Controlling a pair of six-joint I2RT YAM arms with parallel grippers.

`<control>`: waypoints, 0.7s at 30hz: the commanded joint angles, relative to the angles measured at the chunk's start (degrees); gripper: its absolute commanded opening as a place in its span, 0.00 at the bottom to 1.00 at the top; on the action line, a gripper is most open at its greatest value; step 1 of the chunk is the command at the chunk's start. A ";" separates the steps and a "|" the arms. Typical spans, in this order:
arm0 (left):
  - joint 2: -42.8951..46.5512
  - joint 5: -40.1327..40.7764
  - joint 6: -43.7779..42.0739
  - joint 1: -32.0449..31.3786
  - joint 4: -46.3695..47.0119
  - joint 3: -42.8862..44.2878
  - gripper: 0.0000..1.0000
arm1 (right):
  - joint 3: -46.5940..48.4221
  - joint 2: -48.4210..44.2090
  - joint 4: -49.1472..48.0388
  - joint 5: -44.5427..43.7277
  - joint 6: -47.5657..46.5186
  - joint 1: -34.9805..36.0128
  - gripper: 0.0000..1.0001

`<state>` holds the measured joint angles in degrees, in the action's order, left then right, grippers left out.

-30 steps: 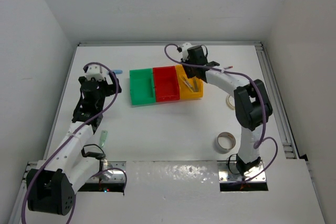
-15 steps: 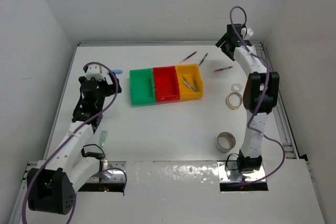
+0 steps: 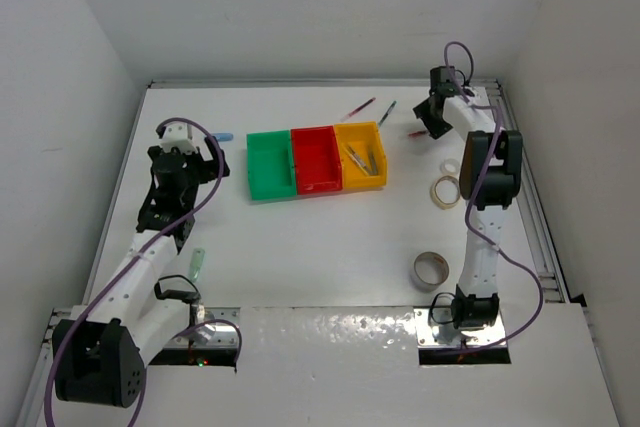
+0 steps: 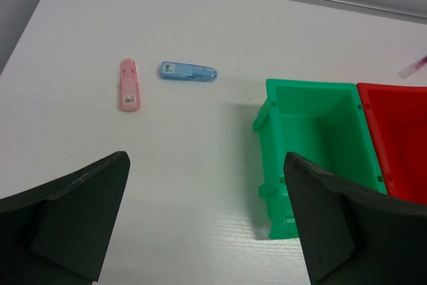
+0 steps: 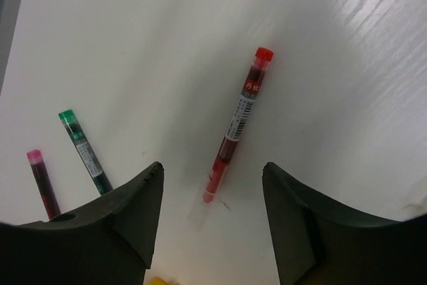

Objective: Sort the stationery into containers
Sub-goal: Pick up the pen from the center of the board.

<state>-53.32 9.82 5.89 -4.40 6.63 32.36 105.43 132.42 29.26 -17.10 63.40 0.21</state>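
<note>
One red pen (image 5: 237,121) lies between the right gripper's (image 5: 212,181) parted jaws

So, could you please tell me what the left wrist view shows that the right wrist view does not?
Only the left wrist view: a pink eraser piece with a blue piece beside it, the green bin and part of the red bin.
Only the right wrist view: a red pen and a green-capped pen, both loose on the surface.
Both: the white table, a pink-capped pen, and dark fingers spread wide with nothing held, on the left gripper and the right gripper.
</note>
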 commanded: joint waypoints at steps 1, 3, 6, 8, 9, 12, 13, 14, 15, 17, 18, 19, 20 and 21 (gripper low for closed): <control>0.15 -0.42 0.26 0.89 2.95 0.95 0.98 | 1.35 2.31 0.98 1.72 3.49 0.06 0.59; 0.23 -0.16 0.17 1.06 3.03 1.04 0.98 | 3.19 3.89 2.82 1.81 3.75 0.06 0.58; 0.32 0.02 0.09 1.15 3.21 0.86 0.98 | 4.52 4.95 5.02 1.63 4.10 0.06 0.55; 0.41 0.11 0.09 1.24 3.65 0.69 0.98 | 4.96 5.83 6.33 1.81 4.45 0.06 0.53; 0.50 0.02 0.09 1.15 4.00 0.60 0.98 | 5.92 6.53 7.12 1.72 4.63 0.06 0.52; 0.59 0.11 0.00 1.33 4.70 0.25 0.98 | 7.24 7.76 9.50 1.81 5.51 -0.03 0.44; 0.67 0.19 0.00 1.33 5.05 0.16 0.98 | 7.51 8.46 9.68 2.16 5.42 0.06 0.39; 0.67 0.37 -0.09 1.33 5.23 0.07 0.98 | 7.77 8.64 10.38 3.03 5.86 0.06 0.32; 0.76 0.72 -0.35 1.42 5.41 0.07 0.98 | 8.47 8.91 10.82 3.39 6.30 -1.60 0.27; 0.94 1.16 -0.88 1.50 5.58 0.16 0.98 | 9.09 9.52 11.78 5.31 6.83 -2.05 0.11; 1.11 1.77 -1.23 1.50 5.58 0.16 0.98 | 9.27 9.52 12.40 5.59 7.09 -2.40 0.05; 1.29 1.95 -1.41 1.68 5.84 0.16 0.98 | 9.27 9.52 13.45 6.11 7.35 -2.58 0.00; 1.29 2.21 -1.58 1.77 6.02 0.07 0.98 | 8.92 9.26 13.63 6.29 7.36 -2.67 0.00; 1.38 2.39 -1.76 1.77 6.28 -0.01 0.98 | 8.57 8.82 13.90 6.29 7.36 -2.76 0.00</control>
<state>-53.25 11.00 5.26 -3.64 9.19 32.34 113.84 139.94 37.89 -12.01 69.80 -1.69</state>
